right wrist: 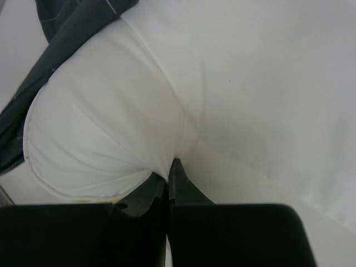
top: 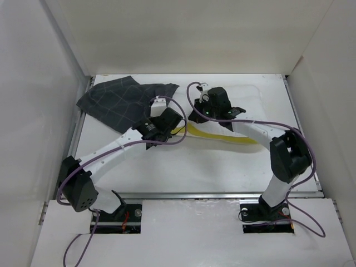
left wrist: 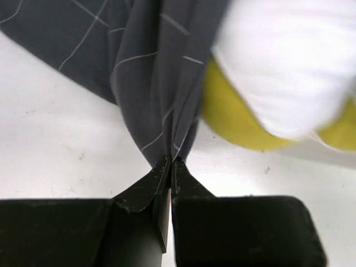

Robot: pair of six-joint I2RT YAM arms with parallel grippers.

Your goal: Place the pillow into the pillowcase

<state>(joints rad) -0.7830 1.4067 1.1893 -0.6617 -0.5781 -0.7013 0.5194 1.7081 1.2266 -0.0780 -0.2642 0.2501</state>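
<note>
Top external view: your left pincer (left wrist: 170, 159) pinches a fold of the pillowcase (top: 119, 100) mid-surface (top: 183, 172); your right pincer (right wrist: 169, 167), nipping the pillow (right wrist: 105, 122), crowds just beside it, white walls (top: 183, 33) around.

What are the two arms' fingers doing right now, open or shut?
Left gripper: closed, pinching the floppy dark grey checked cloth pillowcase.
Right gripper: closed, pinching the soft white pillow.
</note>
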